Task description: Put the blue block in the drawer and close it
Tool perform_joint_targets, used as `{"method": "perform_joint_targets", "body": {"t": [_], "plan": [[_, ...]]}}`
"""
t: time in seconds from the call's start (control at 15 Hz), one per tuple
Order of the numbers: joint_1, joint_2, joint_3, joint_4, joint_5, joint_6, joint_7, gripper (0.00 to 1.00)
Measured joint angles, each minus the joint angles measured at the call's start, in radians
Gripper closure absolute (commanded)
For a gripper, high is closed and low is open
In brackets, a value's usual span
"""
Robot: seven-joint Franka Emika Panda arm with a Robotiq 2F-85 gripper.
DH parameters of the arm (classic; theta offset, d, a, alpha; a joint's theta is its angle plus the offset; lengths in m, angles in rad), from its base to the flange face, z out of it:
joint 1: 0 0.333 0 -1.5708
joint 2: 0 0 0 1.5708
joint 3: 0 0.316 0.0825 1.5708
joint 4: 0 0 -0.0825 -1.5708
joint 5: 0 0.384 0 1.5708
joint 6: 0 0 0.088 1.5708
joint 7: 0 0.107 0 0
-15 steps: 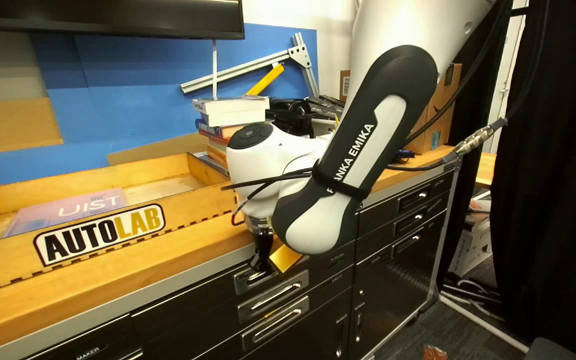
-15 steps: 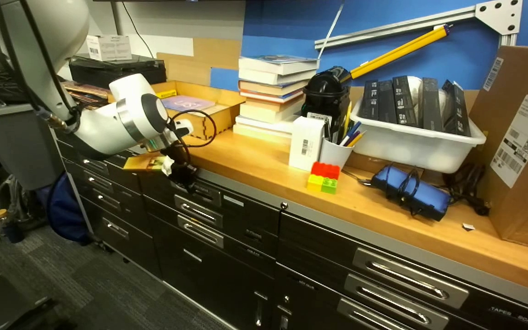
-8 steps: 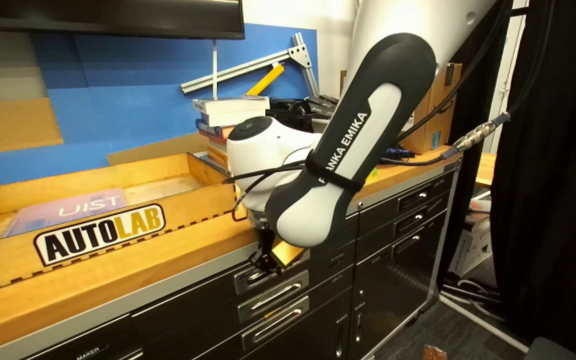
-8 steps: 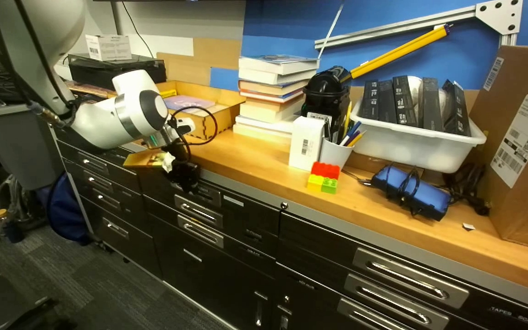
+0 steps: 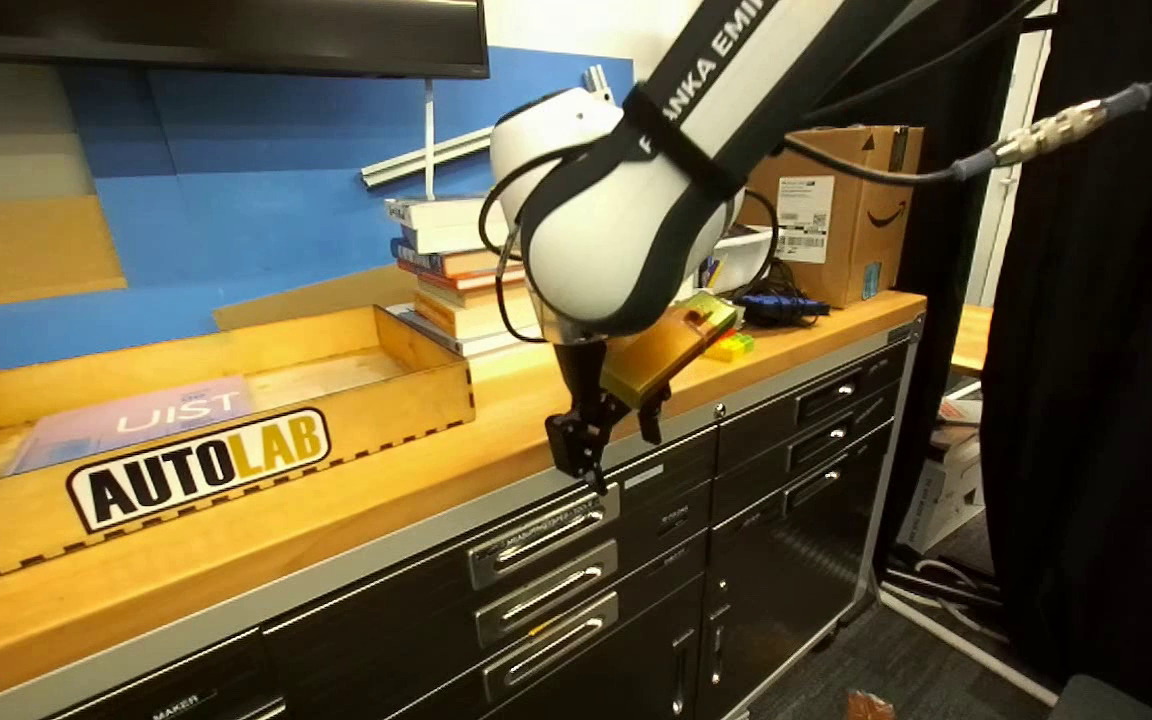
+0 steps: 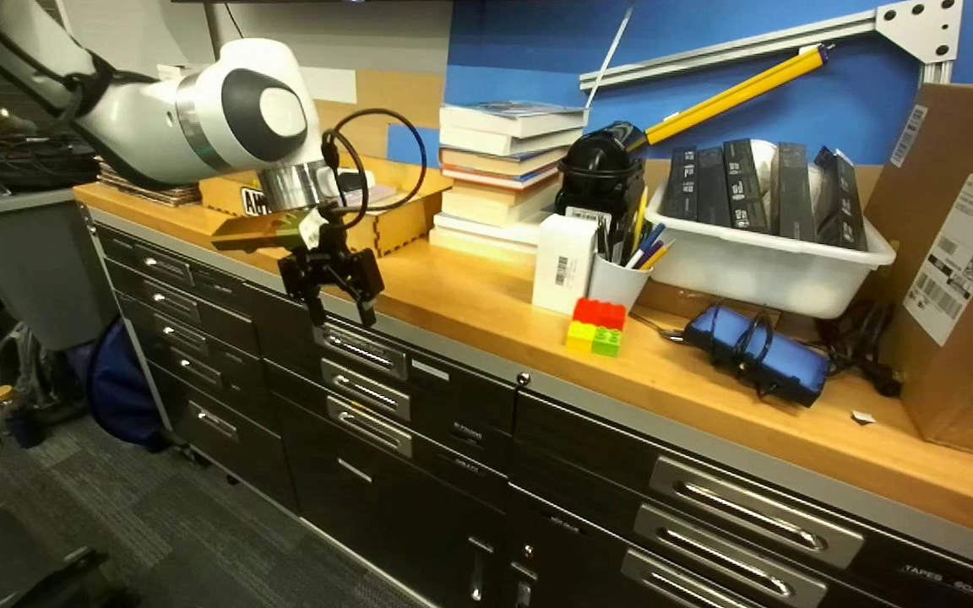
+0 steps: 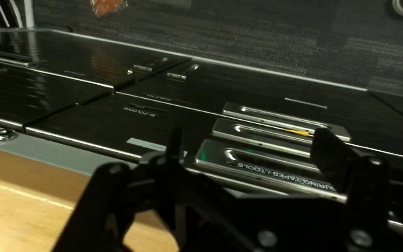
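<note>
The end effector (image 6: pixel 343 316) hangs over the front edge of the counter (image 6: pixel 423 274), its fingers (image 7: pixel 331 155) spread apart with nothing between them. Beneath it is the drawer (image 5: pixel 544 540), which I take to be the top one, marked for measuring tapes; its front sits flush in the cabinet (image 6: pixel 419 507). In the wrist view the handle (image 7: pixel 269 171) shows past the fingers, seemingly clear of them, though contact at the nearest tip is hard to rule out.

The blue block is not visible in any view. The cable-wrapped blue box (image 6: pixel 790 365) on the counter is too large to be it.

With the drawer closed and the grip empty, this looks like the very end of the task: the block probably lies inside and the closing seems done, though neither view into the drawer nor any trace of the block confirms it. If so, the next move calls only for lifting the arm (image 5: pixel 616 240) up and away, without a fingertip catching the handle and tugging the drawer out again.
</note>
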Motion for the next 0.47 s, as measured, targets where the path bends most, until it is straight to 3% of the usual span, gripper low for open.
{"method": "perform_joint_targets", "body": {"t": [0.2, 0.47], "plan": [[-0.004, -0.087, 0.016, 0.003, 0.135, -0.12, -0.144, 0.0], [-0.004, -0.179, 0.035, 0.008, 0.273, -0.186, -0.244, 0.0]]}}
